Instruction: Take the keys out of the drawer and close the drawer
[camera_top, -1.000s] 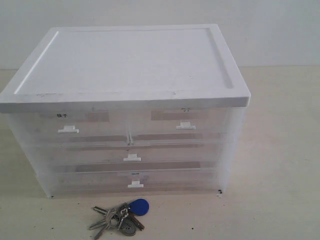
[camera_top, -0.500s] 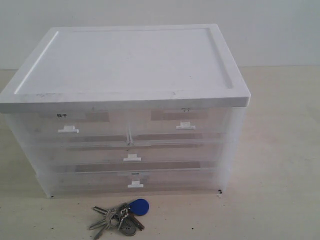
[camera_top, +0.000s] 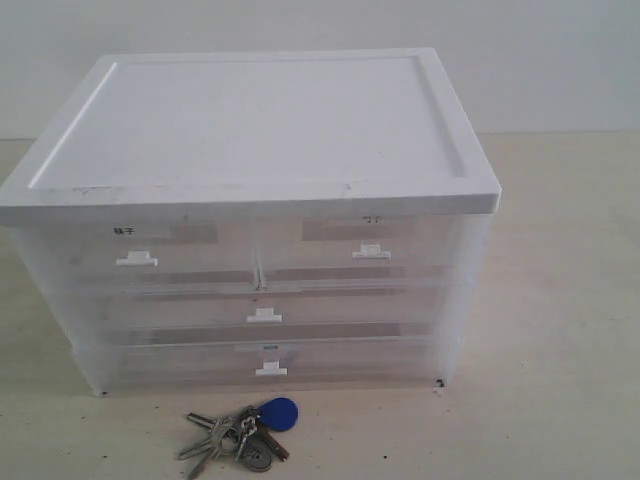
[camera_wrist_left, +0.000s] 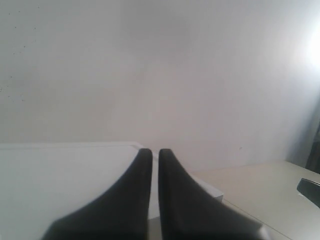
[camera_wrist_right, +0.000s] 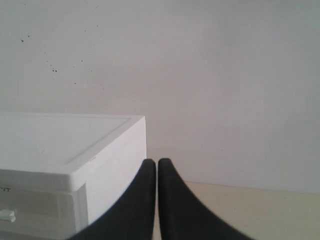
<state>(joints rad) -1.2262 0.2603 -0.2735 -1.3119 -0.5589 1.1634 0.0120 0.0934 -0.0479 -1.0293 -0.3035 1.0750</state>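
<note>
Keys (camera_top: 240, 435) on table (camera_top: 560, 300), drawer (camera_top: 265, 305) looks flush. Left gripper (camera_wrist_left: 155, 151), right gripper (camera_wrist_right: 152, 161): fingers pressed together, empty. Arms best clear of cabinet (camera_top: 260, 130).

Bright, soft, even light; all 3 views slightly hazy. Glare whitens the left wrist view. The white-lidded translucent plastic cabinet (camera_top: 260, 130) casts faint shadow.

silver keys (camera_top: 236, 438) w/ blue fob on table, just before cabinet, mid drawer (camera_top: 264, 312) shut
</note>
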